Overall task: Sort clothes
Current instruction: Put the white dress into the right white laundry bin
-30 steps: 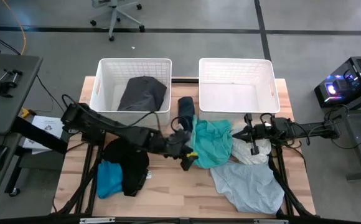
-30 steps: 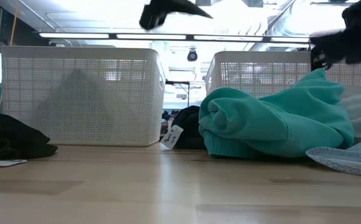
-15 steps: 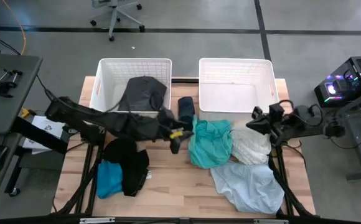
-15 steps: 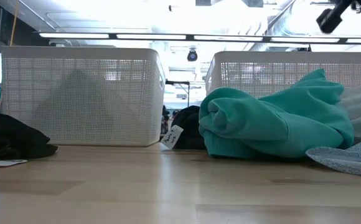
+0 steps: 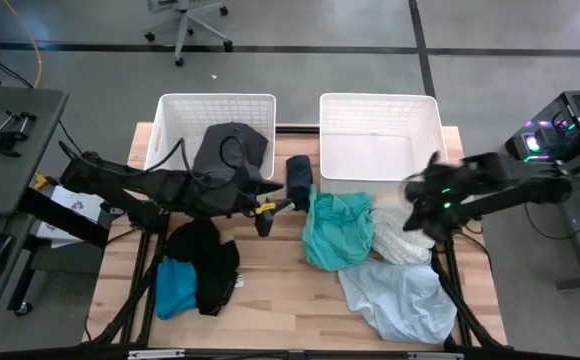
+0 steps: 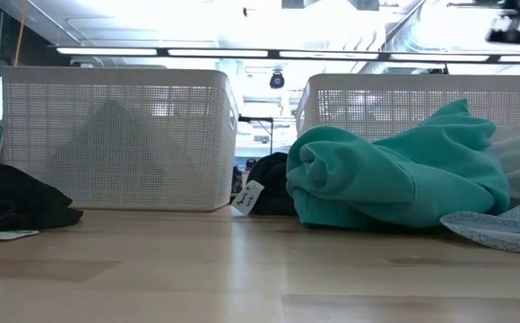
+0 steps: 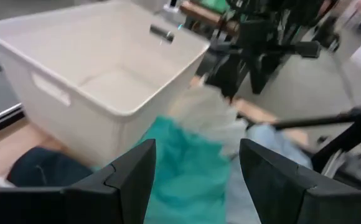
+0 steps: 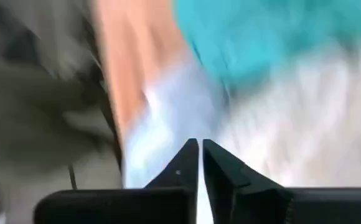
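Clothes are mostly unsorted as far as I can see: only the charcoal grey garment (image 5: 230,150) sits in the left basket (image 5: 166,130), and the right basket (image 5: 380,108) looks empty. On the tabletop (image 5: 270,310) lie the teal garment (image 5: 336,228), white garment (image 5: 400,238), pale blue garment (image 5: 400,300), navy garment (image 5: 299,173), black garment (image 5: 205,262) and turquoise garment (image 5: 175,285). My left gripper (image 5: 263,218) hovers near the teal one with jaws partly open, holding nothing. My right gripper (image 8: 200,163) is above the white one, jaws closed and empty.
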Robot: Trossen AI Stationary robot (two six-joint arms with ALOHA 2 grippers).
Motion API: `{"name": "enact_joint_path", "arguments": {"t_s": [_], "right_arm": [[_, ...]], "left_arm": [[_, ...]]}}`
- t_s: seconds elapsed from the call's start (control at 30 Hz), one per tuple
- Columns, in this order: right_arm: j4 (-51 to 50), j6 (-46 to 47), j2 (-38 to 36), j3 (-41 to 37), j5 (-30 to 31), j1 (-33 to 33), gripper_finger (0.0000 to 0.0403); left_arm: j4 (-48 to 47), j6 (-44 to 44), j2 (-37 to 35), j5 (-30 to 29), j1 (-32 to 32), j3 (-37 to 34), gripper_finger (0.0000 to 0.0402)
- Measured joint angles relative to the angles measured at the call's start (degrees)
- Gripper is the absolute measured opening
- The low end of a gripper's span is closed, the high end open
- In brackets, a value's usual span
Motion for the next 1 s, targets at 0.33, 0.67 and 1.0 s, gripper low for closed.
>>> {"name": "enact_joint_path", "arguments": {"t_s": [0.33, 0.67, 1.0], "right_arm": [[-5.6, 9.5, 12.8, -6.8, 6.5, 1.2, 0.0214], [13.8, 24.7, 23.3, -23.2, 15.7, 1.2, 0.0285], [24.3, 25.1, 31.3, -27.7, 16.6, 1.3, 0.0105]], "left_arm": [[-9.0, 3.1, 0.0, 4.8, 0.0, 0.0, 0.0218], [-9.8, 10.4, 0.0, 12.1, 0.0, 0.0, 0.0218], [-6.4, 11.4, 0.0, 12.2, 0.0, 0.0, 0.0218]]}}
